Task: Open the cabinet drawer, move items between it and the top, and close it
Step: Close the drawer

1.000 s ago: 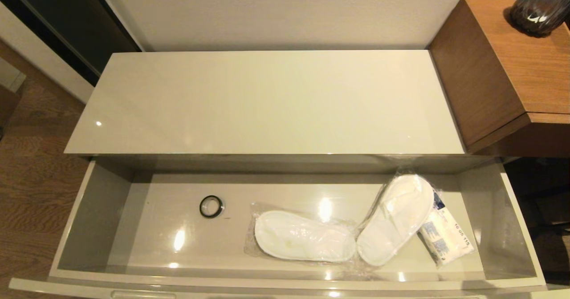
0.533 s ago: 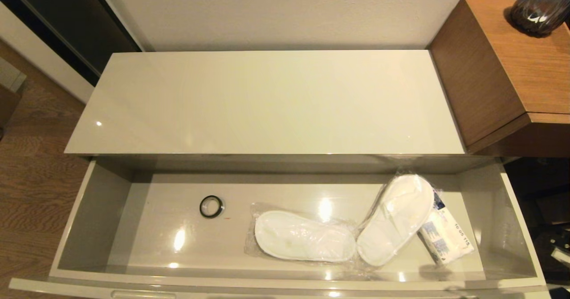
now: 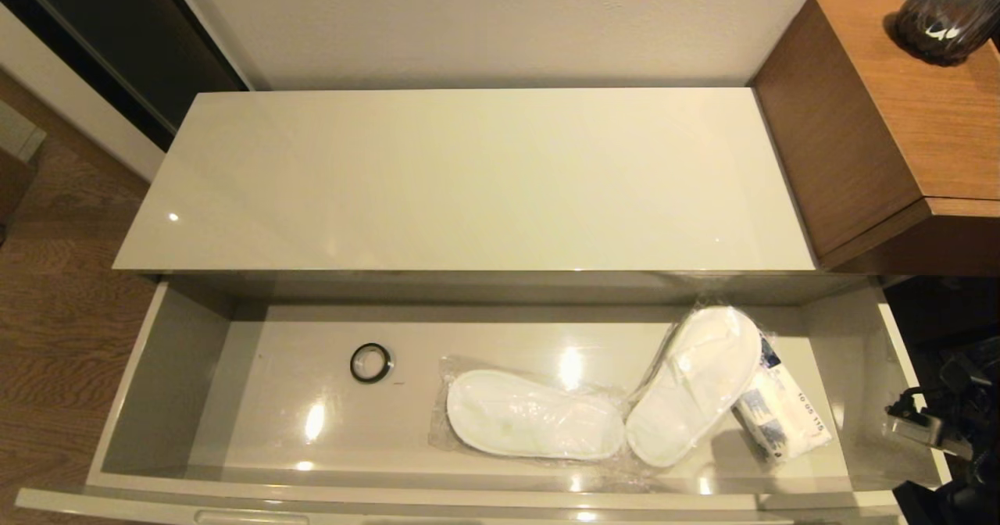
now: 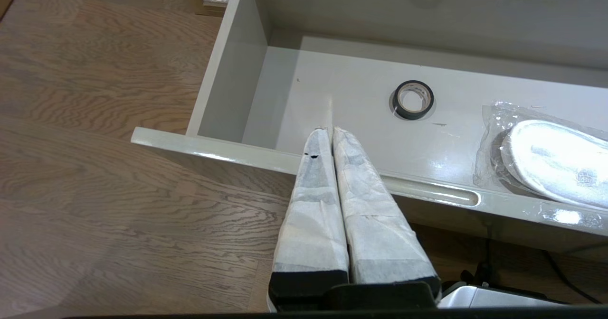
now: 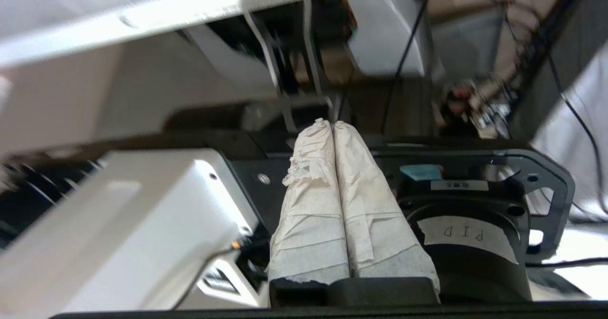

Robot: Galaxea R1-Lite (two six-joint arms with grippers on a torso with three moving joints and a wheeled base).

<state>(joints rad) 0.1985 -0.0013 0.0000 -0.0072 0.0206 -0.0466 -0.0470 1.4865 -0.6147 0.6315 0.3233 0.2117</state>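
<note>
We see the drawer pulled out below the top, with the tape roll left of its middle, apart from the two slippers in clear plastic, which lie toward its right end beside a white packet. Our left gripper is closed and holds nothing, in front of the drawer's left front edge. Our right gripper is also closed and empty, and its arm shows at the drawer's right end.

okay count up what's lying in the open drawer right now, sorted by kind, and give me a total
Slippers in clear plastic: 2, one and the other
Black tape roll: 1
White packet with blue print: 1
Total: 4, all inside the cabinet drawer
</note>
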